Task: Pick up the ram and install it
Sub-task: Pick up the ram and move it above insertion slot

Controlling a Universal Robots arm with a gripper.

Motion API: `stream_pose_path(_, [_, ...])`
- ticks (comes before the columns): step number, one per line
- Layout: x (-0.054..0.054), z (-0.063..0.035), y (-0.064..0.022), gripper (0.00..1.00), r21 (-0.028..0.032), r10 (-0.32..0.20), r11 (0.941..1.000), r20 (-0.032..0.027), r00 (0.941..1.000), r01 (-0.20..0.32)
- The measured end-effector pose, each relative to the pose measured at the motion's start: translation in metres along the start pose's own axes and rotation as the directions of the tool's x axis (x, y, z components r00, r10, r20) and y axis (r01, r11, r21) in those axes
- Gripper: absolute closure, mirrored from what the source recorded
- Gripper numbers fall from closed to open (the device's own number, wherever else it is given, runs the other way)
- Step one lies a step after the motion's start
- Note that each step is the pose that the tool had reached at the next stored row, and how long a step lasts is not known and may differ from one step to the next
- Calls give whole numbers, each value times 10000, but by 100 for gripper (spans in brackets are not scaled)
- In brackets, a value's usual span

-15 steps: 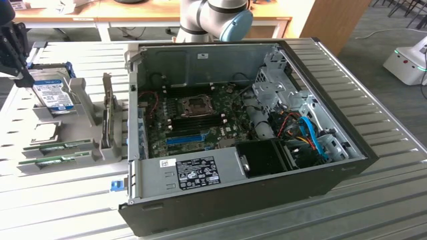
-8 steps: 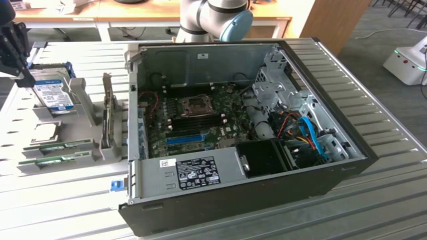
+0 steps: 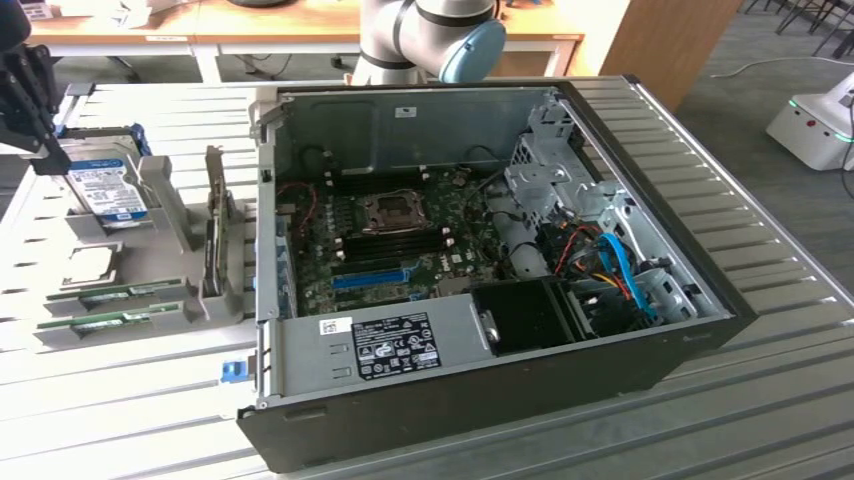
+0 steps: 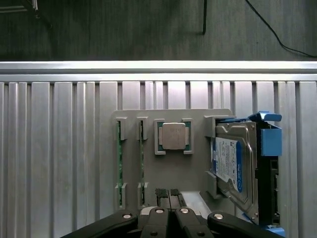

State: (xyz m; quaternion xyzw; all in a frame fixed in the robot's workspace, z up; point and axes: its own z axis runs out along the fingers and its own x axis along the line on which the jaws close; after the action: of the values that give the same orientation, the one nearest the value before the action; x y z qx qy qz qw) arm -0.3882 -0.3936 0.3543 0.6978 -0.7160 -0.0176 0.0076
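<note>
Two green ram sticks stand on edge in the slots of a grey holder [image 4: 163, 168]; one ram stick [image 4: 119, 161] is the outer one and the other [image 4: 142, 161] sits beside it. In the exterior view the same ram sticks [image 3: 131, 293] [image 3: 107, 322] lie at the holder's near end, on that view's left. My gripper [image 4: 168, 196] hovers above the holder, shut with nothing between its fingers. It appears as a black shape [image 3: 34, 120] at the exterior view's left edge, above the hard drive and apart from the ram.
The holder also carries a square silver processor [image 4: 173, 136] and a silver hard drive [image 4: 230, 166] in a blue bracket. An open computer case [image 3: 667, 330] fills the exterior view's middle, with its motherboard [image 3: 400, 245], CPU socket [image 3: 396, 210] and blue slot [image 3: 367, 277]. The slatted metal table [image 3: 774, 200] surrounds it.
</note>
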Motion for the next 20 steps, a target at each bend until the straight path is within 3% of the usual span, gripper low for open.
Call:
stream_pose_path(16, [11,0,0,89,-1,-86,10000,-3,10000,86])
stream_pose_path(18, [12,0,-1,76,-1,-87,10000,-3,10000,87])
stream_pose_path(20, [13,0,-1,76,-2,-88,10000,-3,10000,88])
